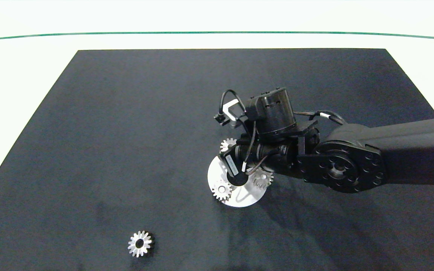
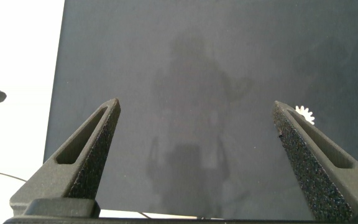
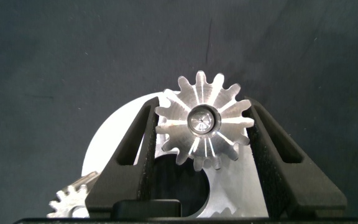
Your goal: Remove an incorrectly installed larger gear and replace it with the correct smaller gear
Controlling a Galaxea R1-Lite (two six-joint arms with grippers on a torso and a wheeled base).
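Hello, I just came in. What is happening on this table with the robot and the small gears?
The right tool is down over a round silver plate on the black mat, its fingers on either side of a gear seated on a peg. Two more gears sit around the plate's edge. Another silver gear lies alone on the mat, nearer the front. The left tool hangs open over bare mat, holding nothing.

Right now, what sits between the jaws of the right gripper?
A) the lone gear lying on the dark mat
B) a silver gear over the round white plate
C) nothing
B: the right wrist view shows a silver gear flanked by both jaws, over the round plate.
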